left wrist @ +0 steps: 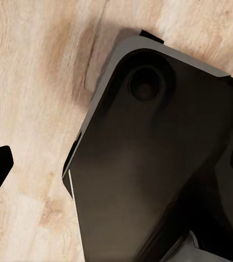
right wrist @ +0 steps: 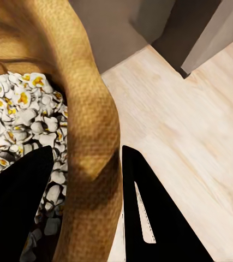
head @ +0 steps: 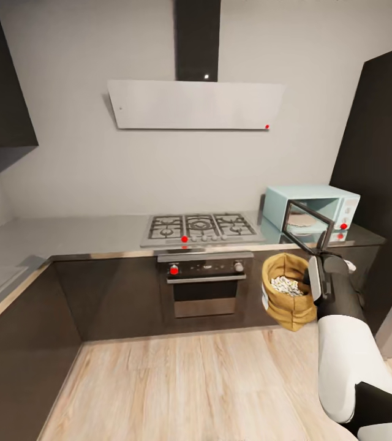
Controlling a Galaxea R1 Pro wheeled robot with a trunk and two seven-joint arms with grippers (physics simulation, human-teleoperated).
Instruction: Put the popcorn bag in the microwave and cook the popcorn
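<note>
Holding one rough tan popcorn bag (head: pixel 288 293) by its rim, the right hand (head: pixel 316 277) pinches tight; bumpy white popcorn (right wrist: pixel 18 117) fills it.

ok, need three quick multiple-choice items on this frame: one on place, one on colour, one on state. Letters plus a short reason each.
1. Where is the popcorn bag?
A. On the hob
B. In the air in front of the cabinets, held by the right tool
C. Inside the microwave

2. What colour is the microwave body?
A. Pale blue
B. Red
C. Black

3. What state is the microwave door in?
A. Shut
B. Removed
C. Open

Key:
1 B: the right wrist view shows one finger inside the bag and one outside, pinching its wall, with wood floor beyond.
2 A: its casing is light blue against the grey wall.
3 C: the dark-glass door swings out over the countertop edge.
</note>
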